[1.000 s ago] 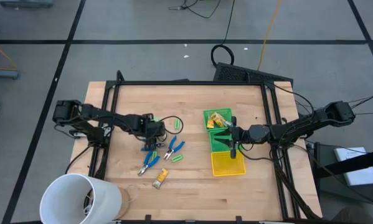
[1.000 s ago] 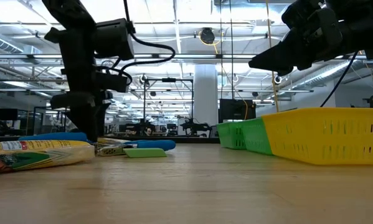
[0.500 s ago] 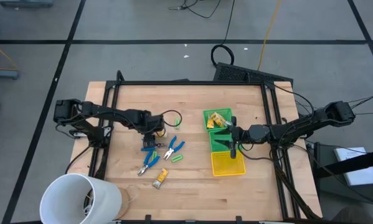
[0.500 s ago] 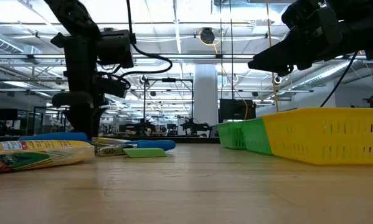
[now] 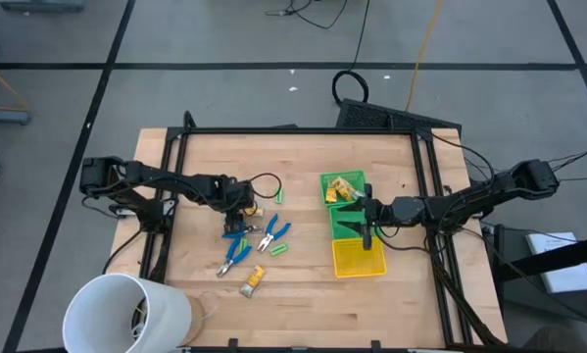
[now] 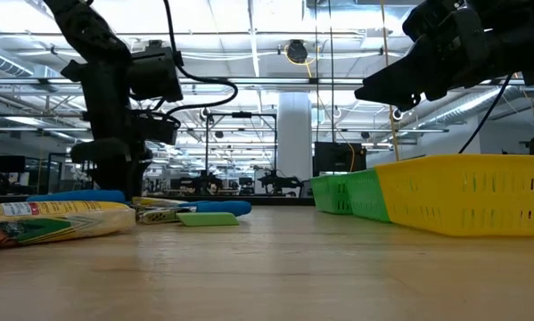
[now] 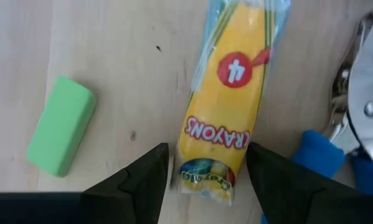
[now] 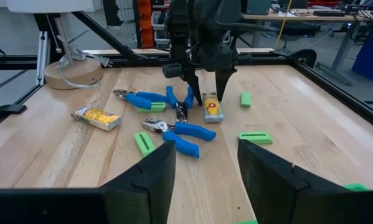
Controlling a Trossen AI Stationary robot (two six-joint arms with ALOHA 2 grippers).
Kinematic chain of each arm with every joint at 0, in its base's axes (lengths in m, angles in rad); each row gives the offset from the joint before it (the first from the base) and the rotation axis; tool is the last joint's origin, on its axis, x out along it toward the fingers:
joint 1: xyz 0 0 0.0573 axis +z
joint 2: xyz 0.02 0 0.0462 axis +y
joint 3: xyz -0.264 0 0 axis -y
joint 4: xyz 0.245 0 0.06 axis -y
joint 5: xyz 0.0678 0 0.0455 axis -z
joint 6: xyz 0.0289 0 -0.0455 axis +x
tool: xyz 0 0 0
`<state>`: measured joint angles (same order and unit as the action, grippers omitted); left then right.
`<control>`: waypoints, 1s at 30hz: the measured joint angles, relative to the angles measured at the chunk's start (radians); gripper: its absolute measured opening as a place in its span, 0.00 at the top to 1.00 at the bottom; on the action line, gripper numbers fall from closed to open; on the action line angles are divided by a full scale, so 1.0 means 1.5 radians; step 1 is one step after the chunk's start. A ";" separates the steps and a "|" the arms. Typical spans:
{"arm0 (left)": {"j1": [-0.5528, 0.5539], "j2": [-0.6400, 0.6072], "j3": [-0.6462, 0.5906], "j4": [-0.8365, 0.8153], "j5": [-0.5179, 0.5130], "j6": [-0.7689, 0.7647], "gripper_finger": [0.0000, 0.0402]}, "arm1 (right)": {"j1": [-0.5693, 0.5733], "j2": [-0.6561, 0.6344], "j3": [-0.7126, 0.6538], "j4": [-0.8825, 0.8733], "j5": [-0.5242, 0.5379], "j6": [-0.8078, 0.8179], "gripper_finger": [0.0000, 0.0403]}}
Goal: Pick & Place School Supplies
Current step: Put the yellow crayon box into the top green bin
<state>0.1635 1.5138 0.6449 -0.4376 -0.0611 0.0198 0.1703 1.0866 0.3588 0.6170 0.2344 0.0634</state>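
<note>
On the wooden table [image 5: 303, 284], the left gripper [image 7: 206, 167] is poised with fingers parted astride a yellow crayon pack [image 7: 230, 106], lettering legible only in the wrist view; the right gripper [image 5: 368, 238], fingers apart and empty, is held over the bins [image 5: 360, 257].

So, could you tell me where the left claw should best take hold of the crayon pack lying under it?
Across the narrow width of the crayon pack, from straight above. It lies flat on the table, and the open left claw already straddles one end.
</note>
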 joint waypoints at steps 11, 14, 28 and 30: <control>-0.002 0.002 -0.002 0.035 0.022 -0.005 0.45 | 0.000 0.000 0.000 0.000 0.000 0.000 0.60; -0.002 0.002 -0.002 0.033 0.023 -0.006 0.45 | 0.000 0.000 0.000 0.000 0.000 0.000 0.60; -0.002 0.003 -0.003 0.080 0.015 -0.048 0.69 | 0.000 0.000 0.000 0.000 0.000 0.002 0.60; -0.003 0.003 -0.003 0.093 0.002 -0.028 0.69 | 0.000 0.000 0.000 0.000 0.000 0.003 0.60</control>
<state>0.1593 1.5183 0.6403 -0.2977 -0.0580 -0.0215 0.1703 1.0866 0.3588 0.6170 0.2344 0.0673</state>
